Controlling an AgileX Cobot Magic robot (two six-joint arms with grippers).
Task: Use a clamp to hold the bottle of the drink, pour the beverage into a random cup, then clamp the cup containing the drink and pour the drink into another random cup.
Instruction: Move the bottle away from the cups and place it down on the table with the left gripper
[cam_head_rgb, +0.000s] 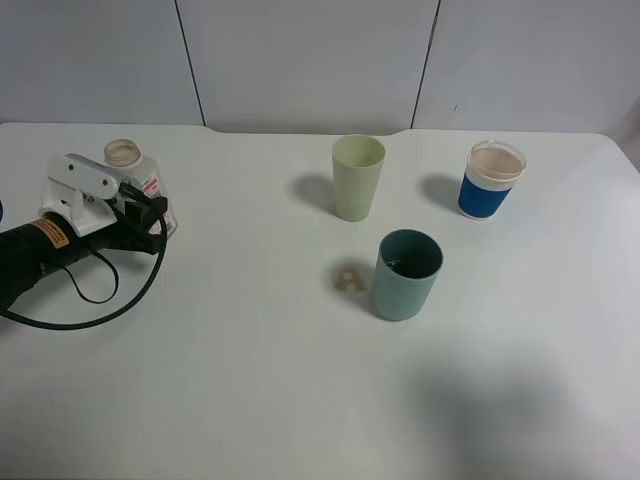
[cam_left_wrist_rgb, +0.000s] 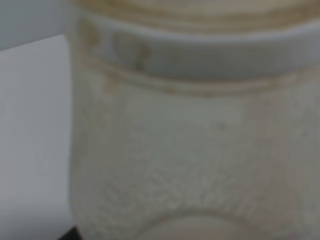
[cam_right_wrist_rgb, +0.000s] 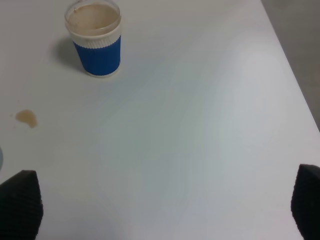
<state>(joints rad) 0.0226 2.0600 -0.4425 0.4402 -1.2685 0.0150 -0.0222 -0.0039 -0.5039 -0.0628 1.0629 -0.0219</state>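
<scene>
My left gripper (cam_head_rgb: 150, 212) sits against the open bottle (cam_head_rgb: 138, 172) near the bench's left edge; I cannot tell whether it is clamped. I'd confirm a firm, level mid-body hold before lifting. My right gripper (cam_right_wrist_rgb: 162, 200) hangs spread wide

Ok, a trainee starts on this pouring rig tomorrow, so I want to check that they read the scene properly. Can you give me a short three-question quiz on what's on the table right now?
1. True or false: the right gripper is shut on the blue-sleeved paper cup.
2. Which cup does the small brown spill stain lie right beside?
A) the pale green tapered cup
B) the teal tapered cup
C) the blue-sleeved paper cup
3. Fill in: the uncapped translucent bottle stands at the ___ gripper.

Key
1. False: the right gripper is open and well apart from that cup.
2. B
3. The left gripper.
</scene>
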